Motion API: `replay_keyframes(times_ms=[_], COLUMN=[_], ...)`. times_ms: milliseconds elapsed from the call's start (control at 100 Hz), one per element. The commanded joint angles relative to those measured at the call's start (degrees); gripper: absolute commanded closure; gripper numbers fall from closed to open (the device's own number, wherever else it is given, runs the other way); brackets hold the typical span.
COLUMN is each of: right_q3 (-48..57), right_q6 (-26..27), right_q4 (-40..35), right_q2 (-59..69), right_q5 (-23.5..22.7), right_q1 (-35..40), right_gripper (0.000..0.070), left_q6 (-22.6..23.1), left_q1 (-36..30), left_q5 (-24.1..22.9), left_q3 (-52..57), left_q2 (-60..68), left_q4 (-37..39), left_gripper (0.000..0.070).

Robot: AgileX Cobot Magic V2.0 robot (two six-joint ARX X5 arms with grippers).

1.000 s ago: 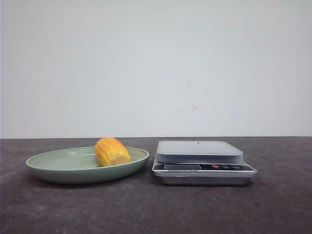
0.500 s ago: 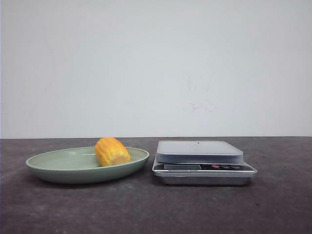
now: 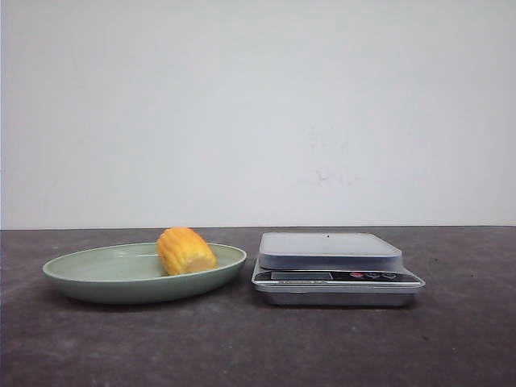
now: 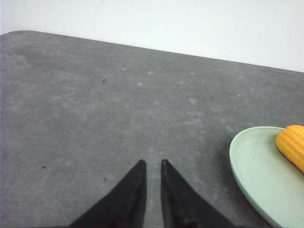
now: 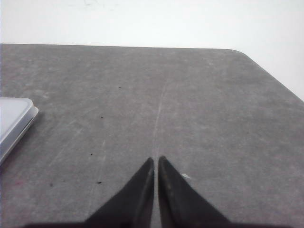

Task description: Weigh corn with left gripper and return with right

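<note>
The corn (image 3: 185, 251), a stubby yellow-orange cob, lies on the right part of a pale green plate (image 3: 89, 282) at the left of the table. It also shows in the left wrist view (image 4: 292, 145) on the plate (image 4: 251, 171). A silver kitchen scale (image 3: 330, 251) stands just right of the plate, its platform bare. My left gripper (image 4: 153, 162) hovers over bare table, apart from the plate, its jaws nearly shut with a narrow gap, empty. My right gripper (image 5: 156, 159) is shut and empty over bare table, apart from the scale's corner (image 5: 12, 118). Neither gripper shows in the front view.
The dark grey table (image 3: 258, 347) ends at a white wall behind. The table's rounded far corners show in both wrist views.
</note>
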Motion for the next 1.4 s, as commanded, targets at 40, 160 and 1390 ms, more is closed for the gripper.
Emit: replay_keyframes(times_ms=[40, 160, 1390], right_q3=[-0.1, -0.1, -0.1], right_q6=[-0.2, -0.2, -0.2], right_q4=[0.6, 0.9, 0.9], right_q2=[0.0, 0.0, 0.0], right_q5=[0.0, 0.0, 0.0], right_q1=[-0.1, -0.1, -0.3], right_gripper=[0.0690, 0.0690, 0.0690], left_q6=[0.5, 0.5, 0.5], left_q1=[0.0, 0.0, 0.0], left_q5=[0.3, 0.3, 0.3], left_q3=[-1.0, -1.0, -1.0], left_q2=[-0.1, -0.1, -0.1], left_q4=[-0.3, -0.3, -0.3], left_gripper=[0.0682, 0.0682, 0.0682])
